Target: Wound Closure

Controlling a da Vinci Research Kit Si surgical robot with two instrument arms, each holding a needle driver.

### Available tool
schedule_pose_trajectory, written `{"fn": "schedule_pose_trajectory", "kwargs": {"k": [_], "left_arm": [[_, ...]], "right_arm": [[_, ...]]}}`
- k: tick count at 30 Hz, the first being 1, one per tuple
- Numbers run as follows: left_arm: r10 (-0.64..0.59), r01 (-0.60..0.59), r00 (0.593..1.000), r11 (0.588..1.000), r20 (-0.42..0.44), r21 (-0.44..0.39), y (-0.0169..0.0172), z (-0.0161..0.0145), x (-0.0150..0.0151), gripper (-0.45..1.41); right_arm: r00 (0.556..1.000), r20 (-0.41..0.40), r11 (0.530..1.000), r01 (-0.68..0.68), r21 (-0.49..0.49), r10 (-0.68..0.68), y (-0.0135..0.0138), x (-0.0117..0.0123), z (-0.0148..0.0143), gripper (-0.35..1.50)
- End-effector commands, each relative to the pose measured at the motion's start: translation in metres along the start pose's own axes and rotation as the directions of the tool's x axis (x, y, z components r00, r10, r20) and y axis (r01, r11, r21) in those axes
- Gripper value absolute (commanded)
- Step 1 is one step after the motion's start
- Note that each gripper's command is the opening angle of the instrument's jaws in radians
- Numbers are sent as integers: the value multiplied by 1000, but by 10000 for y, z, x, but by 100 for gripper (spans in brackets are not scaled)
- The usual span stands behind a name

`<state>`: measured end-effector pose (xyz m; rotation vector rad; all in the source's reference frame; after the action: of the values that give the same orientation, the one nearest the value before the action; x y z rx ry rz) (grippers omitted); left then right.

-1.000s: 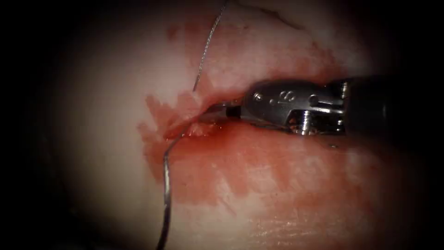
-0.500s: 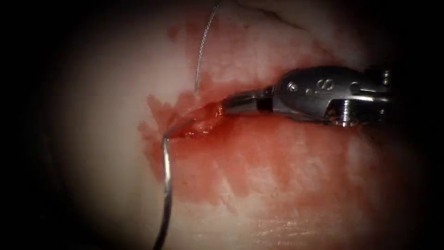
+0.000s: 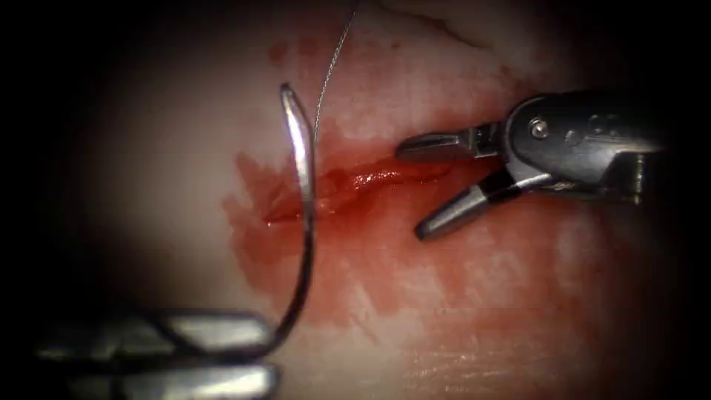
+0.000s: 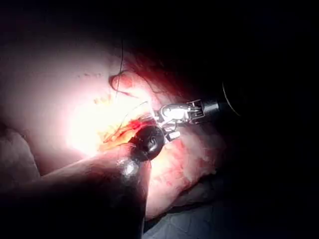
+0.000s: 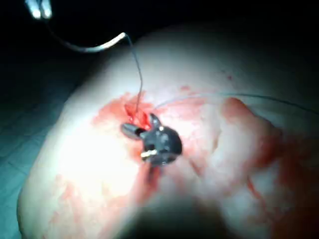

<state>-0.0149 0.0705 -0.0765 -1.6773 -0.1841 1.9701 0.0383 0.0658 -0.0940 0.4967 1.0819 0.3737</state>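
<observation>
The left tool [image 3: 255, 355] grips the needle [image 3: 304, 215] near its pointed end (needle clear of the tissue [image 3: 481, 296], thread [image 3: 329, 67] trailing). The right tool [image 3: 418, 189] gapes wide, empty, over the cut [image 3: 370, 179].

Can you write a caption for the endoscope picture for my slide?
Left tool holds the curved needle clear above the cut; right tool hangs open, empty.
</observation>
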Motion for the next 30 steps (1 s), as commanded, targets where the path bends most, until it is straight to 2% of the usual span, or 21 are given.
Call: {"fn": "schedule_pose_trajectory", "kwargs": {"k": [1,3,6,9,11,16,19,24,30], "left_arm": [[50,-51,999,997,20,52,-14,16,-21,-35],[90,-93,995,992,38,90,-23,22,-39,-35],[190,-199,979,972,80,125,-37,30,-68,-35],[293,-312,947,936,130,163,-53,34,-101,-35],[339,-362,929,916,148,174,-56,36,-108,-35],[442,-471,879,865,178,175,-60,39,-117,-35],[528,-556,828,815,188,161,-57,46,-123,-35],[559,-590,804,791,202,161,-53,54,-129,-35],[571,-603,796,780,201,169,-54,57,-134,-35]], "right_arm": [[996,-27,996,-85,6,85,-1,3,13,100],[989,-30,990,-144,9,144,-3,4,15,101],[968,-28,969,-248,15,248,-4,4,15,93],[885,-37,885,-465,-25,464,-2,8,8,81],[853,-50,851,-522,-52,520,0,9,8,79],[816,-76,809,-578,-104,573,5,9,5,79],[784,-130,773,-620,-135,606,12,9,5,74],[744,-175,738,-666,-112,645,15,10,6,69],[709,-201,709,-700,-81,677,14,12,15,68]]}}
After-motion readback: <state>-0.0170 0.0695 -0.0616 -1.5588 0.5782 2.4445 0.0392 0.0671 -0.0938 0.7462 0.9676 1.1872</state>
